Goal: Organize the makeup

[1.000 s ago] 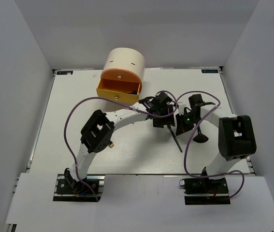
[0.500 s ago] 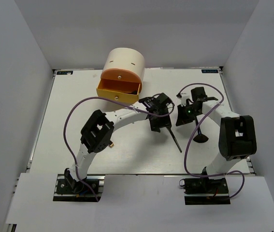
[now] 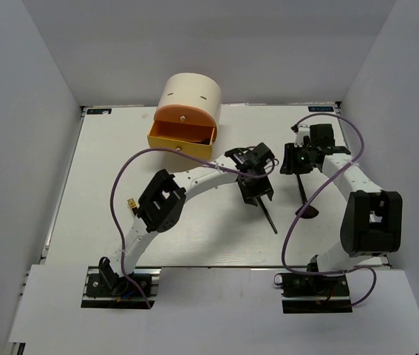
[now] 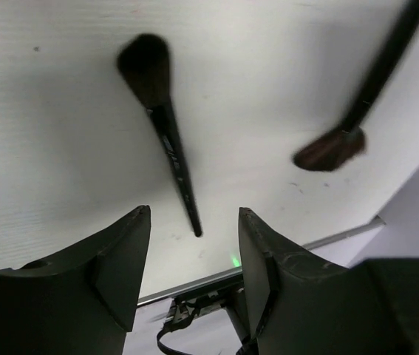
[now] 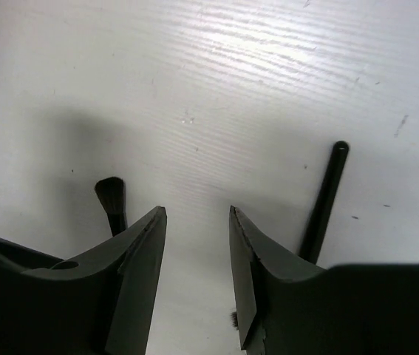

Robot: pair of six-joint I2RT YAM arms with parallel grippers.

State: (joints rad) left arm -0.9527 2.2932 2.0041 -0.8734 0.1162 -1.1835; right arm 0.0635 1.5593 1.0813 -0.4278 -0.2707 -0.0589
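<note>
Two black-handled makeup brushes lie on the white table. The round brush (image 4: 166, 133) points its handle tip between my left fingers; from above only its thin handle (image 3: 270, 220) shows. My left gripper (image 4: 193, 214) hovers open over that handle end, holding nothing. The fan brush (image 3: 306, 201) lies to the right, its brown head (image 4: 329, 148) nearer the front. My right gripper (image 5: 196, 211) is open and empty above bare table, with the fan brush's handle (image 5: 321, 203) just right of it and a dark brush head (image 5: 111, 196) to its left.
The cream half-round box (image 3: 188, 95) stands at the back, its orange drawer (image 3: 182, 137) pulled open. A small gold and black item (image 3: 130, 203) lies left of the left arm's elbow. Purple cables loop over both arms. White walls close in the table (image 3: 106, 170).
My right gripper has opened and drawn back toward the far right, away from the brushes. My left gripper has shifted slightly right and its jaws have narrowed. Both brushes stay put.
</note>
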